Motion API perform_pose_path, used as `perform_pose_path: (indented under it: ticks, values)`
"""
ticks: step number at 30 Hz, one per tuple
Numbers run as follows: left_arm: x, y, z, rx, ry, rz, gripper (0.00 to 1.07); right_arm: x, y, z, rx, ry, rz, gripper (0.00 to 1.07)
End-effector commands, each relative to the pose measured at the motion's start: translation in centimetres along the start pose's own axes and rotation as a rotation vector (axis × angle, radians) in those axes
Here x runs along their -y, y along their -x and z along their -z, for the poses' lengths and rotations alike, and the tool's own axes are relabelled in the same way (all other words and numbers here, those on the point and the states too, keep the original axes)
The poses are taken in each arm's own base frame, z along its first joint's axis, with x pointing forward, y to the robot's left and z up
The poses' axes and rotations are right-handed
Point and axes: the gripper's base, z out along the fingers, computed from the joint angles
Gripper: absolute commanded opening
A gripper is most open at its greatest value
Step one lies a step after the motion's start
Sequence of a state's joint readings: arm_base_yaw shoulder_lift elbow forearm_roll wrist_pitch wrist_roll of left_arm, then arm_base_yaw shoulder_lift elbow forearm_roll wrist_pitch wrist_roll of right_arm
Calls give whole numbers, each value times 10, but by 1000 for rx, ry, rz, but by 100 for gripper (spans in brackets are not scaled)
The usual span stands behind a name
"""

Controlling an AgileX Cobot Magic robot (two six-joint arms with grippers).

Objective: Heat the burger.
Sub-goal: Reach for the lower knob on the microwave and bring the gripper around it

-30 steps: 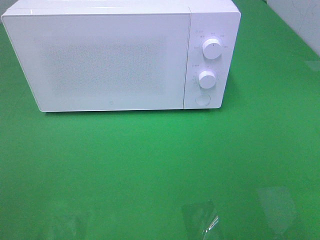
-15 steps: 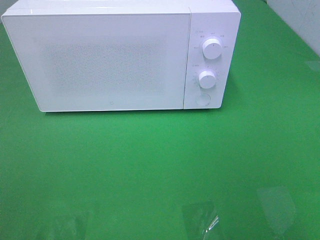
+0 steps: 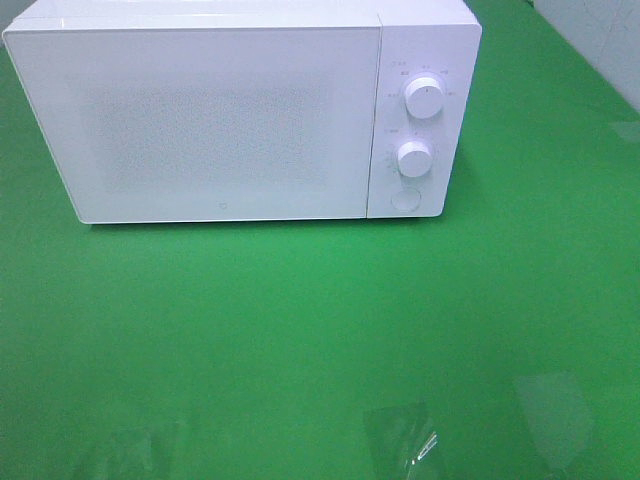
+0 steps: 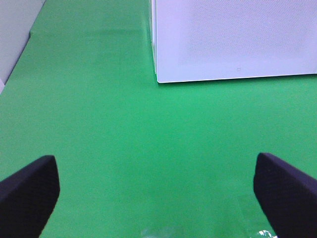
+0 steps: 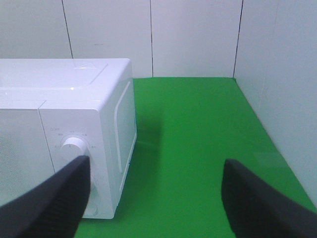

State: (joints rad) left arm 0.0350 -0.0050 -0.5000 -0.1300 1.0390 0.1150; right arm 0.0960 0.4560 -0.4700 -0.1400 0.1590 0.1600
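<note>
The burger is out of view in every frame. A white microwave [image 3: 230,110] stands at the back of the green table with its door shut; two round knobs [image 3: 425,98] and a button sit on its right panel. Neither arm shows in the exterior high view. My left gripper [image 4: 156,198] is open over bare green surface, short of the microwave's front left corner [image 4: 158,79], with nothing between its dark fingers [image 4: 29,196]. My right gripper [image 5: 156,198] is also open and holds nothing, raised beside the microwave's right end [image 5: 124,129] near the knob panel.
Grey-white wall panels [image 5: 193,39] close off the back and right side of the green table [image 3: 300,330]. A pale wall edge [image 4: 15,39] shows in the left wrist view. Patches of glare lie on the table near the front edge [image 3: 400,440].
</note>
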Motion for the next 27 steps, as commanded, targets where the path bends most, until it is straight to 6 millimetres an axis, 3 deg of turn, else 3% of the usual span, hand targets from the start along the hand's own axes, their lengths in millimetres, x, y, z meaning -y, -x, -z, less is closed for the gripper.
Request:
perform_pose_path:
  ticks: [1, 6, 10, 15, 19, 27]
  values:
    - [1, -2, 3, 28, -1, 5, 100, -2, -2, -22, -6, 14, 5, 73]
    - [1, -2, 3, 28, -1, 5, 100, -3, -5, -39, -9, 26, 12, 73]
    - [1, -2, 3, 28, -1, 5, 100, -7, -11, -71, 43, 60, 7, 73]
    - [1, -2, 3, 28, -1, 5, 100, -8, -16, -86, 64, 74, 11, 73]
    - [1, -2, 3, 28, -1, 5, 100, -9, -34, -115, 40, 82, 80, 73]
    - [1, -2, 3, 28, -1, 5, 100, 3, -47, -136, 75, -54, 103, 70]
